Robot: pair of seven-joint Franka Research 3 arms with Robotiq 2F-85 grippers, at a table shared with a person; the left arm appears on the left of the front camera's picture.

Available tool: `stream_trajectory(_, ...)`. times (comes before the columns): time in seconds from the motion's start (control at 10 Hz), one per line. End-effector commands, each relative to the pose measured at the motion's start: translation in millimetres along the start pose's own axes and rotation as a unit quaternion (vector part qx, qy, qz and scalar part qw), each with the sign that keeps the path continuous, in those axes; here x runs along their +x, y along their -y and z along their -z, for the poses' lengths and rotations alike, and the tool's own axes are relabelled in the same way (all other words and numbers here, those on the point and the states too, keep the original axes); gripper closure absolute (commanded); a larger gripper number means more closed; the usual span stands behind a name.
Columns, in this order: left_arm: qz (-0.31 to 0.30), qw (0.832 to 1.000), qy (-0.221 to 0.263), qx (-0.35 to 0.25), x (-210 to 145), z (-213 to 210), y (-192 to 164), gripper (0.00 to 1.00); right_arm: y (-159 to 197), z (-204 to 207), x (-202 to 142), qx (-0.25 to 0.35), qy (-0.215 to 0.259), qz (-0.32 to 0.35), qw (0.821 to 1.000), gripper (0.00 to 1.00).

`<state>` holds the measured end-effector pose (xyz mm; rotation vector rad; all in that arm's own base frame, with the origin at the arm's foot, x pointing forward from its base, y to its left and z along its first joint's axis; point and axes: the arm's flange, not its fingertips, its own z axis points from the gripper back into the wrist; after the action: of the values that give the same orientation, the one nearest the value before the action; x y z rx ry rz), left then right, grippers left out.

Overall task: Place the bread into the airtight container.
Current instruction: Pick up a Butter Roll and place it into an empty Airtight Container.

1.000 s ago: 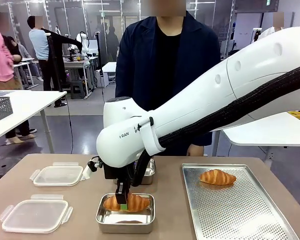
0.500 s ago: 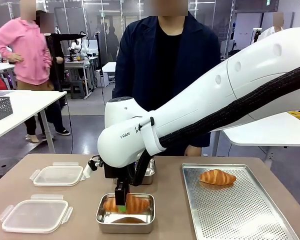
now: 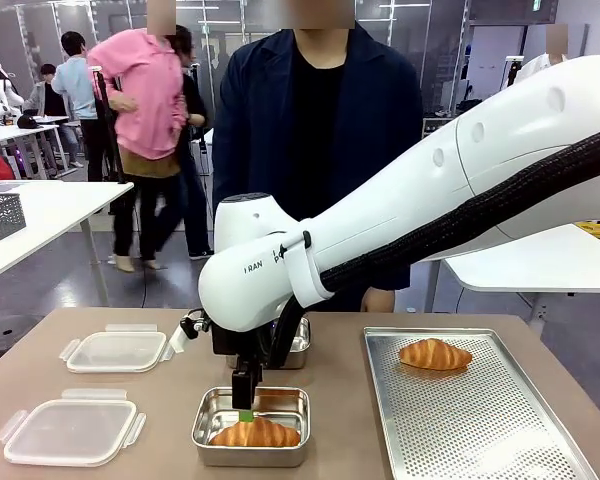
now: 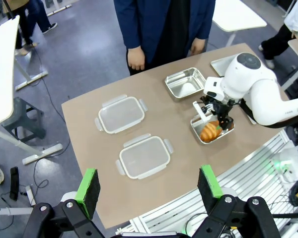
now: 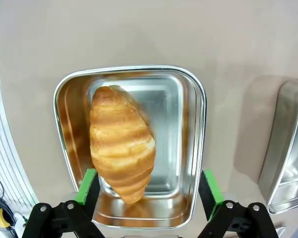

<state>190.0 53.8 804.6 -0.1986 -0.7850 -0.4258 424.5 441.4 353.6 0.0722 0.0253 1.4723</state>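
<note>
The long brown bench (image 3: 170, 400) carries everything, and the big white right arm (image 3: 400, 220) reaches across it from the far side of the tray. On that side lies a wide perforated metal baking tray (image 3: 480, 420) with one golden croissant (image 3: 435, 353) on it. Opposite sit two clear plastic clip-on lids (image 3: 115, 350) (image 3: 68, 430). Between them are two rectangular stainless-steel containers, one near (image 3: 280, 403) and one just behind (image 3: 298, 345).

The bread in question, a second golden croissant (image 5: 121, 148), lies inside the near container, resting on its floor toward one side. The right end effector (image 5: 149, 191) hangs directly over it, its green pads spread as wide as they go, one on each side and touching nothing. The left end effector (image 4: 149, 183) sits high above the bench, also spread wide and empty.

To my eye the drop-off is done for this piece. The next move calls for a straight lift clear of the steel rim, so a finger does not catch the croissant or nudge the container.
</note>
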Motion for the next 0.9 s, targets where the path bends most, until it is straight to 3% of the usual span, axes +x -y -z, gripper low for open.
stream_trajectory(0.0,0.003,1.000,0.001,-0.003,0.6,-0.3,0.9,0.00,-2.0,-0.3,1.7,0.000,0.000,-0.002,1.000,0.00)
stream_trajectory(0.8,0.003,1.000,0.001,-0.003,0.6,-0.3,0.9,0.00,-2.0,-0.3,1.7,0.000,0.000,-0.002,1.000,0.00)
